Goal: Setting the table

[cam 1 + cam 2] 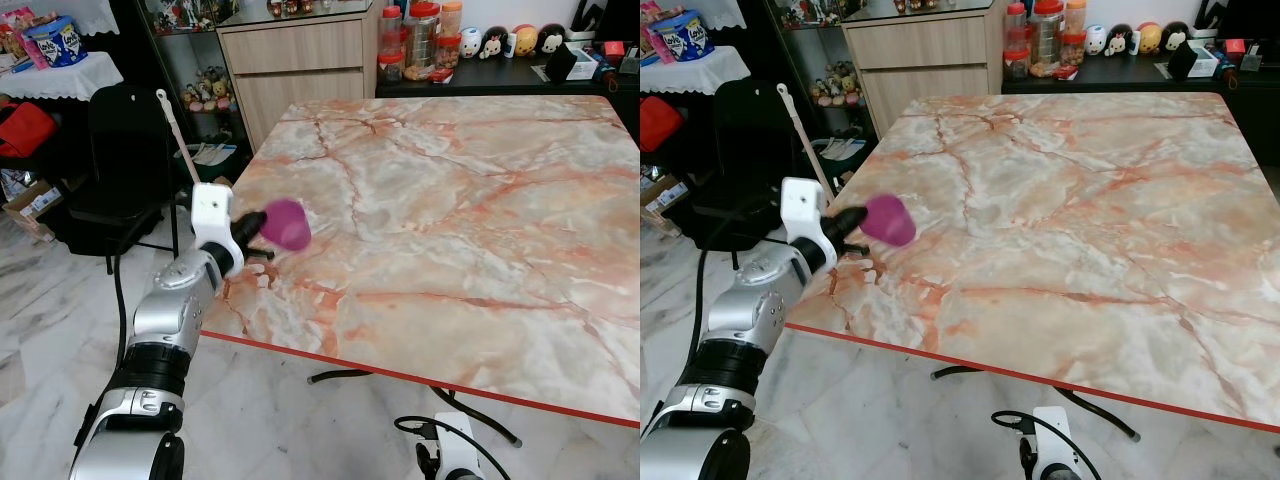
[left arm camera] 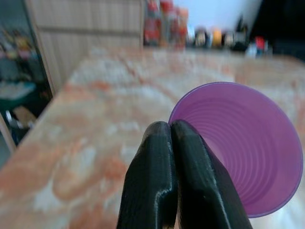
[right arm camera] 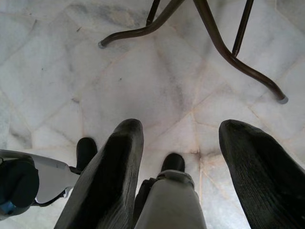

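Observation:
A purple plastic cup hangs tilted on its side well above the left part of the marble table. My left gripper is shut on the cup's rim, reaching in from the table's left edge. In the left wrist view the two black fingers pinch the rim of the cup, whose open mouth faces the camera. My right gripper hangs open below the table, over the floor, with nothing between its fingers.
A black chair stands left of the table. A wooden cabinet and a dark counter with jars and toys lie beyond the far edge. The table's metal legs stand on the marble floor.

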You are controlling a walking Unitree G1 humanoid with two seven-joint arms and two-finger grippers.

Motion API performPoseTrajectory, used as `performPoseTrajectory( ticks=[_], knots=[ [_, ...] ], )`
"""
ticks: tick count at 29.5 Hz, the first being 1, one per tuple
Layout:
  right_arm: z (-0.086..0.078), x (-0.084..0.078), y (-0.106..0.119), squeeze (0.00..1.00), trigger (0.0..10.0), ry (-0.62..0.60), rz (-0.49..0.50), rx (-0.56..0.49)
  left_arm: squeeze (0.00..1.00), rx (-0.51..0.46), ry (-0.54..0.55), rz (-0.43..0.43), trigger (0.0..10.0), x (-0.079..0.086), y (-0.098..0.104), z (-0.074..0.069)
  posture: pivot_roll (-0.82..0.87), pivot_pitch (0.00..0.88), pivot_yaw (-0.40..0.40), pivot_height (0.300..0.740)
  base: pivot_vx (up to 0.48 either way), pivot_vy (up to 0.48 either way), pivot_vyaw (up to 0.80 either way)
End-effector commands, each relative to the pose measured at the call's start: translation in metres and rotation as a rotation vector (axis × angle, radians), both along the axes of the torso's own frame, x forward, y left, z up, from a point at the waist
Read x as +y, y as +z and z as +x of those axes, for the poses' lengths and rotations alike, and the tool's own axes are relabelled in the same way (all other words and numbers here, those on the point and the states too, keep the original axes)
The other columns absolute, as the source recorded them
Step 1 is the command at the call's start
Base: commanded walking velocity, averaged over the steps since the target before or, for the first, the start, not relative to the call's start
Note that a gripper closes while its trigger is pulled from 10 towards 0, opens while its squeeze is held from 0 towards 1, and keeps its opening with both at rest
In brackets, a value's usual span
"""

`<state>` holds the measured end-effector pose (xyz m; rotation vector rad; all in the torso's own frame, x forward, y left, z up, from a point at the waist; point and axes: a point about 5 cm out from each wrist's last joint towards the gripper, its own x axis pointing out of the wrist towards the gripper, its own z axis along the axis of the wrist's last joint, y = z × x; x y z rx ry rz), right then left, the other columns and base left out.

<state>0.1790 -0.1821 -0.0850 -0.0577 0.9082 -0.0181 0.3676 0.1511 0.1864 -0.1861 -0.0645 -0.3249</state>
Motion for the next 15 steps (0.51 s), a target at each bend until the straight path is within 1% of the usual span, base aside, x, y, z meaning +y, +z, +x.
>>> performPoseTrajectory(
  ticks=[1, 2, 3, 4, 6, 8, 9, 10, 11, 12, 15],
  knots=[
    [0.001, 0.003, 0.0, 0.0, 10.0, -0.001, 0.007, 0.002, 0.0, -0.065, 0.064, -0.085, 10.0, 0.007, 0.009, 0.0, -0.02, 0.0, 0.111, 0.719, 0.0, 0.0, 0.0],
    [0.001, 0.002, 0.0, 0.0, 10.0, 0.0, 0.002, 0.003, 0.0, -0.081, 0.09, -0.133, 10.0, 0.007, 0.009, -0.001, -0.02, 0.0, 0.105, 0.719, 0.0, 0.0, 0.0],
    [0.001, 0.001, 0.0, 0.0, 10.0, -0.001, -0.001, 0.003, 0.0, -0.088, 0.1, -0.147, 10.0, 0.006, 0.009, -0.001, -0.02, 0.0, 0.102, 0.719, 0.0, 0.0, 0.0],
    [0.0, -0.001, 0.0, 0.0, 10.0, -0.003, -0.009, 0.005, 0.0, -0.103, 0.132, -0.188, 10.0, 0.005, 0.009, -0.002, -0.02, 0.0, 0.096, 0.719, 0.0, 0.0, 0.0],
    [-0.001, -0.003, 0.0, 0.0, 10.0, -0.007, -0.017, 0.006, 0.0, -0.123, 0.169, -0.234, 10.0, 0.002, 0.008, -0.004, -0.02, 0.0, 0.093, 0.719, 0.0, 0.0, 0.0],
    [-0.002, -0.007, 0.0, 0.0, 10.0, -0.032, -0.021, 0.003, 0.0, -0.158, 0.207, -0.276, 10.0, -0.008, 0.007, -0.008, -0.03, 0.0, 0.085, 0.719, 0.0, 0.0, 0.0],
    [-0.002, -0.007, 0.0, 0.0, 10.0, -0.032, -0.021, 0.003, 0.0, -0.158, 0.207, -0.276, 10.0, -0.008, 0.007, -0.008, -0.03, 0.0, 0.085, 0.719, 0.0, 0.0, 0.0],
    [-0.003, -0.009, -0.001, 0.0, 10.0, -0.045, -0.027, 0.006, 0.0, -0.171, 0.216, -0.287, 10.0, -0.013, 0.008, -0.009, -0.03, 0.0, 0.082, 0.719, 0.0, 0.0, 0.0],
    [-0.004, -0.009, -0.001, 0.0, 10.0, -0.048, -0.028, 0.006, 0.0, -0.174, 0.219, -0.292, 10.0, -0.014, 0.008, -0.009, -0.03, 0.0, 0.082, 0.719, 0.0, 0.0, 0.0],
    [-0.004, -0.01, -0.001, 0.0, 10.0, -0.063, -0.028, 0.006, 0.0, -0.19, 0.224, -0.287, 10.0, -0.017, 0.01, -0.008, -0.03, 0.0, 0.079, 0.719, 0.0, -0.292, 0.0],
    [-0.004, -0.011, -0.001, 0.0, 10.0, -0.072, -0.041, 0.015, 0.0, -0.2, 0.228, -0.284, 10.0, -0.019, 0.012, -0.007, -0.03, 0.0, 0.081, 0.719, 0.0, -0.332, 0.0]
  ],
)
